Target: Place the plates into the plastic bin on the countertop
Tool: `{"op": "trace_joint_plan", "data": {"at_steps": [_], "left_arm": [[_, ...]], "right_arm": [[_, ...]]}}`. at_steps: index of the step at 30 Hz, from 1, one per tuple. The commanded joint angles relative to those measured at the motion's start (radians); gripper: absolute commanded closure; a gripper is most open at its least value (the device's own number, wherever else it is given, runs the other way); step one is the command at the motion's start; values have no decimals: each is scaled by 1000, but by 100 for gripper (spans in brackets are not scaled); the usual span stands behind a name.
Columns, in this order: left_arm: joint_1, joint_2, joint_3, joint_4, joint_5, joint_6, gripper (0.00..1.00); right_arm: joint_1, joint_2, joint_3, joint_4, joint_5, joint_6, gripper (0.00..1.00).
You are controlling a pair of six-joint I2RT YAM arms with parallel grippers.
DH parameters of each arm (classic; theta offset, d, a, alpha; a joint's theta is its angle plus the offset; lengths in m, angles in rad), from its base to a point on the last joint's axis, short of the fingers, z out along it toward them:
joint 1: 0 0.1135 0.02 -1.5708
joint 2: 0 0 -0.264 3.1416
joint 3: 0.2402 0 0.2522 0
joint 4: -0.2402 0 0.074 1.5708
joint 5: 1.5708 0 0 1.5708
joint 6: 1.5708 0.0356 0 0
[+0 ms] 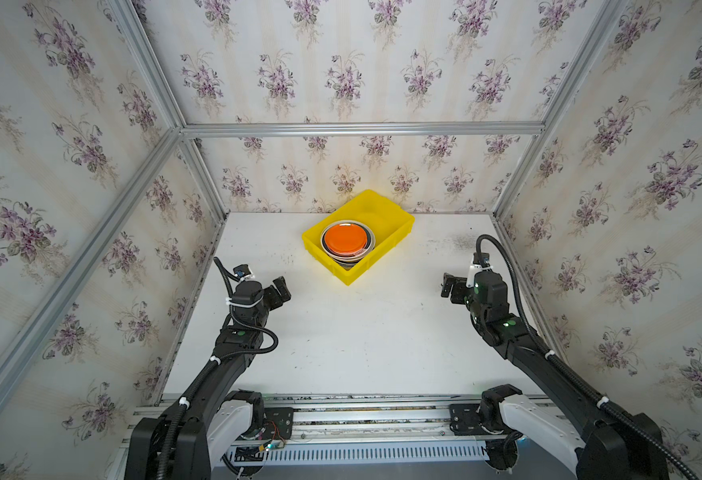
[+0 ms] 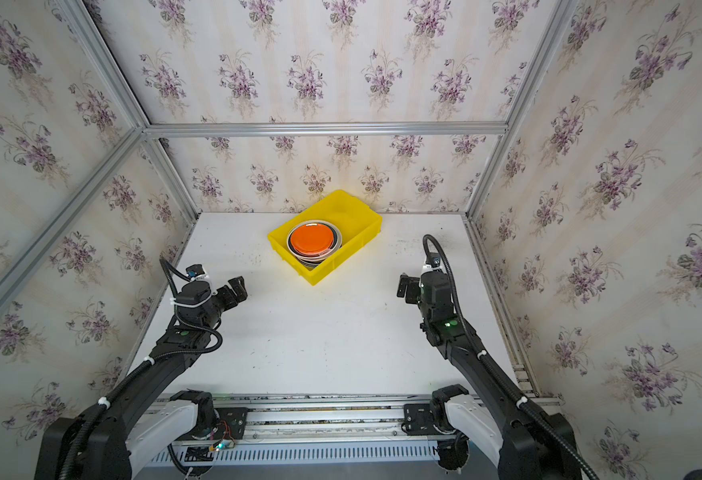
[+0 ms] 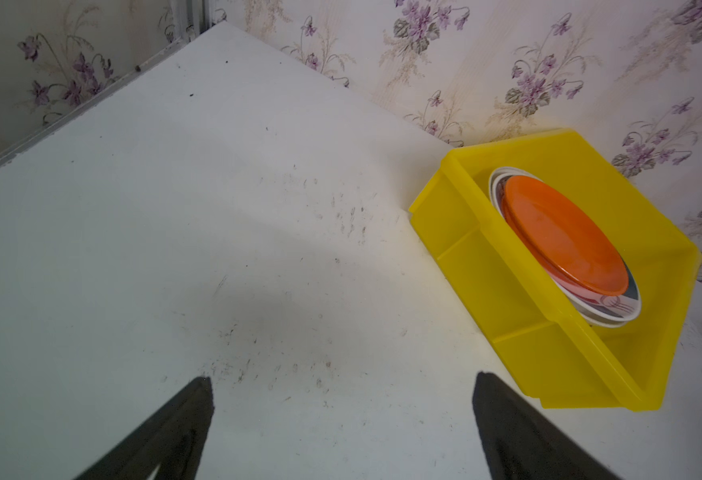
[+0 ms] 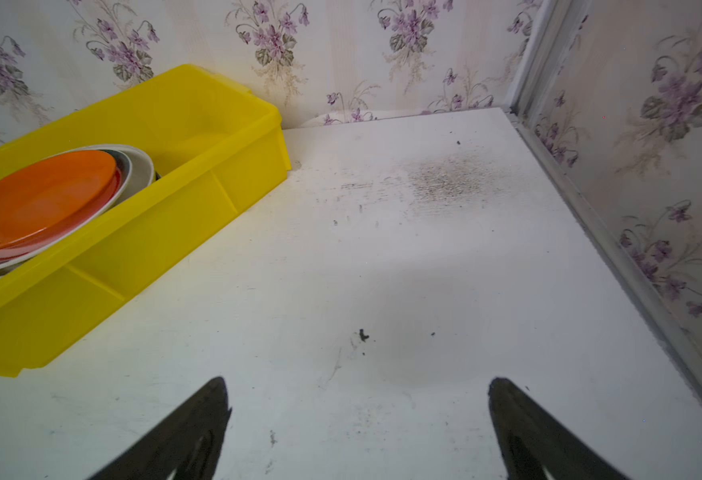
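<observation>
Plates [image 1: 347, 243] sit stacked inside plastic bin [image 1: 386, 245] | left gripper [image 1: 283, 289], right gripper [image 1: 446, 286] splayed empty, flanking bin | risk: a bumped bin could topple the uneven stack

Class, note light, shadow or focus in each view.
In both top views, a small glint on the orange plate; in the left wrist view, a soft grey shadow on the countertop; in the right wrist view, the right gripper looks dark and soft-edged.
</observation>
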Motion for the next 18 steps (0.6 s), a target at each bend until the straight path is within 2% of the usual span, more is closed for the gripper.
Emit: {"op": "trace_joint_plan", "data": {"at_steps": [1, 6, 10, 13, 15, 18], "left_arm": [[9, -48, -20, 58, -51, 86, 0], [9, -97, -85, 172, -112, 213, 0], [10, -62, -252, 508, -174, 360, 0], [10, 15, -324, 735, -227, 370, 0], [11, 49, -308, 763, -194, 364, 0], [13, 175, -258, 818, -146, 392, 0]], "right_arm": [[0, -35, -58, 141, 165, -46, 1], [0, -8, -167, 288, 246, -34, 1], [-2, 37, -215, 392, 292, -55, 1], [-4, 94, -269, 549, 302, -63, 1], [-10, 163, -288, 646, 303, -60, 1], [-13, 286, -298, 795, 296, -73, 1]]}}
